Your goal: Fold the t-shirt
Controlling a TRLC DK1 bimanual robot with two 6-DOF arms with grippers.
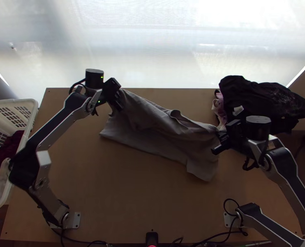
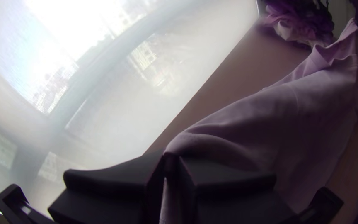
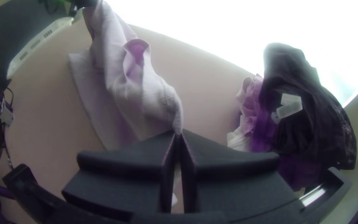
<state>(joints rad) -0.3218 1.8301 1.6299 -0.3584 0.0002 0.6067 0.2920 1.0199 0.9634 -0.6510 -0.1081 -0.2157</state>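
While left gripper (image 1: 119,100) pinches t-shirt (image 1: 160,129) | right gripper (image 1: 220,137) pinches opposite end

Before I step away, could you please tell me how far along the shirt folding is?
The grasping looks done: the left gripper and right gripper each pinch part of the grey t-shirt. In hand, it stretches between them, creased and uneven over the table. No neat fold shows, so laying it down, smoothing and folding probably remain.

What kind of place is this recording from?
Probably a robot workbench set up for laundry: the left arm and right arm stand at a wooden table, with a white basket and piled clothes nearby.
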